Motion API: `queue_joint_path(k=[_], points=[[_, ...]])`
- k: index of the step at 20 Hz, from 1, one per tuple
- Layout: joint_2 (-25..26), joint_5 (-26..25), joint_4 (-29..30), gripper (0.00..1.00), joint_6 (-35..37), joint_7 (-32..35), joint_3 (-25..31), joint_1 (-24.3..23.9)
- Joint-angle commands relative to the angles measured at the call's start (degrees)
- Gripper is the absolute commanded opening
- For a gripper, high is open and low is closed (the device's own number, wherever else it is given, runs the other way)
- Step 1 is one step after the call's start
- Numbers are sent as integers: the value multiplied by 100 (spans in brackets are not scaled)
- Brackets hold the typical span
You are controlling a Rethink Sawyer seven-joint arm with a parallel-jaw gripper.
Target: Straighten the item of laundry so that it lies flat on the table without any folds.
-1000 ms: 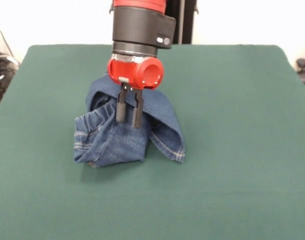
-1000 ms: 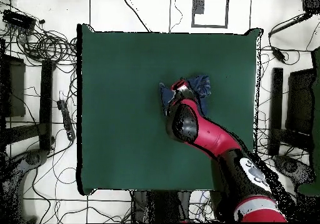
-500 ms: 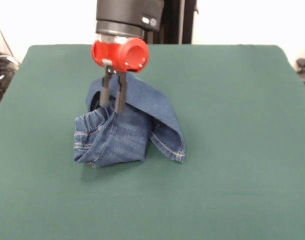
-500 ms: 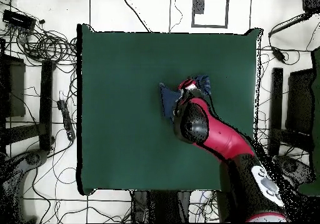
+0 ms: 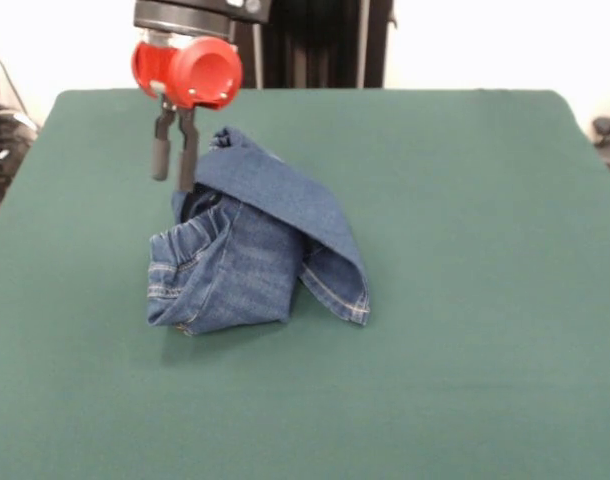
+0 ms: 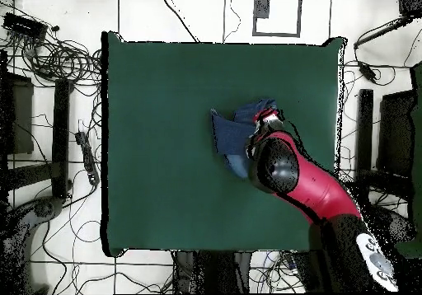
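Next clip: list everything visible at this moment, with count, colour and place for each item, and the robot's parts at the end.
jeans: one, blue denim with pale stitching, bunched and folded near the table's middle, one leg draped over the heap.
table: one, dark green cloth top, fills most of both views.
cables: many, black, on the pale floor around the table in the overhead view.
arm: one, red and black, reaching over the table from the base side.
end effector: one, red body with black fingers close together, hanging above the table just beside the jeans' top edge, holding nothing.
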Motion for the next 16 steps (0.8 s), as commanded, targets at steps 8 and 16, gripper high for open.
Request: queue_joint_path(k=[8,16], points=[[778,-178,461,100,-281,827,22,182],[1076,-154,418,100,-571,884,-28,236]])
